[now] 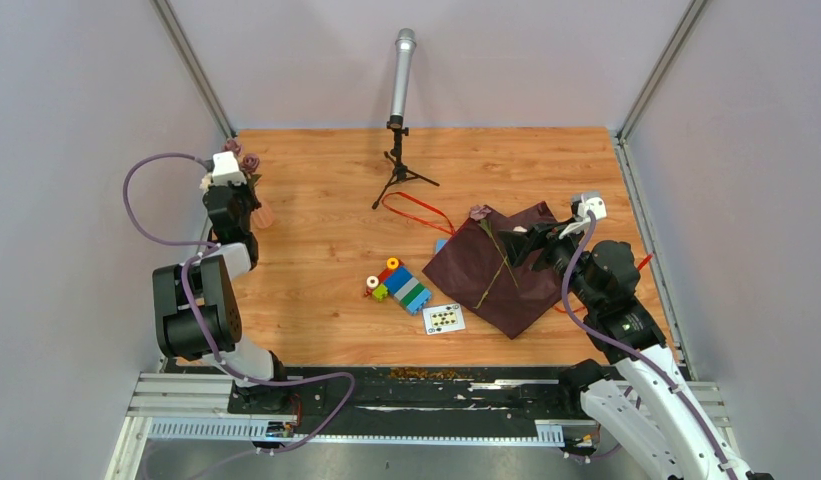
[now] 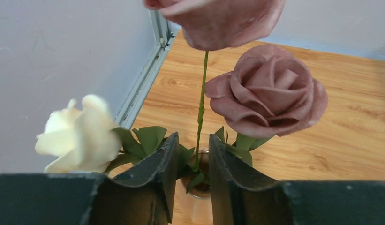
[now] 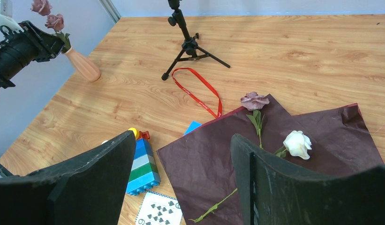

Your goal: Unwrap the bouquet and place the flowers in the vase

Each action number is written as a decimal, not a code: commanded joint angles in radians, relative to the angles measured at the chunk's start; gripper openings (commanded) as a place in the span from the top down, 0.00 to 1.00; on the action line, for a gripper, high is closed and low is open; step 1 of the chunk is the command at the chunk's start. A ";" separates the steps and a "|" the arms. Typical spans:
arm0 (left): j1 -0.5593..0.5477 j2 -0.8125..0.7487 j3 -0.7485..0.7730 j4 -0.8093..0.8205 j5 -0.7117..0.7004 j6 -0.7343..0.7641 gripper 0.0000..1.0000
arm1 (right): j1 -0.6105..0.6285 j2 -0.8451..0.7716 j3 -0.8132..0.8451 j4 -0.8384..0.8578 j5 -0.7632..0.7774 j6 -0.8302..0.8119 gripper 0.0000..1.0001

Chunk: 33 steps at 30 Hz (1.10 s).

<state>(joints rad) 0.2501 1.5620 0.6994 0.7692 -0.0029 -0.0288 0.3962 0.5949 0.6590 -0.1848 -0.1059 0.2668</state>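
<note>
The salmon vase [image 2: 200, 207] stands at the far left by the wall and holds two purple roses [image 2: 270, 89] and a white rose [image 2: 80, 133]. My left gripper [image 2: 194, 138] hovers over the vase's mouth. Its jaws stand slightly apart either side of a thin stem [image 2: 201, 103], touching nothing. The maroon paper wrap [image 1: 506, 285] lies spread flat at the right, with the red ribbon [image 1: 416, 210] behind it. On the paper lie a purple rose [image 3: 254, 100] and a white rose [image 3: 297, 143]. My right gripper [image 3: 183, 138] hangs open and empty above the paper.
A grey microphone on a tripod [image 1: 401, 90] stands at the back centre. Coloured toy blocks [image 1: 401, 285] and a playing card [image 1: 444, 318] lie left of the paper, and a blue piece [image 3: 192, 126] peeks from under it. Walls close in on both sides.
</note>
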 commanded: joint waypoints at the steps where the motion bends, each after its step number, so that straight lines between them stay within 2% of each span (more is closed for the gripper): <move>1: 0.011 -0.034 0.012 0.011 -0.059 -0.036 0.59 | 0.000 -0.009 -0.001 0.013 -0.007 -0.009 0.25; 13: 0.010 -0.158 0.019 -0.113 -0.056 -0.085 0.19 | 0.000 -0.001 0.002 0.013 -0.015 -0.021 0.25; 20: 0.010 -0.255 0.078 -0.316 -0.048 -0.153 0.13 | -0.001 -0.002 0.007 0.012 -0.019 -0.028 0.25; 24: 0.011 -0.359 0.171 -0.580 -0.098 -0.179 0.11 | 0.000 0.006 0.035 -0.019 0.024 -0.016 0.25; 28: 0.011 -0.407 0.328 -0.840 -0.099 -0.149 0.08 | 0.000 0.031 0.081 -0.097 0.095 -0.022 0.28; 33: 0.011 -0.416 0.472 -1.047 -0.076 -0.115 0.07 | 0.001 0.053 0.113 -0.152 0.167 -0.003 0.30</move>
<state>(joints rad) 0.2504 1.1702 1.0813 -0.0402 -0.0853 -0.1703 0.3962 0.6411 0.7109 -0.2844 -0.0185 0.2565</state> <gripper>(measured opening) 0.930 0.715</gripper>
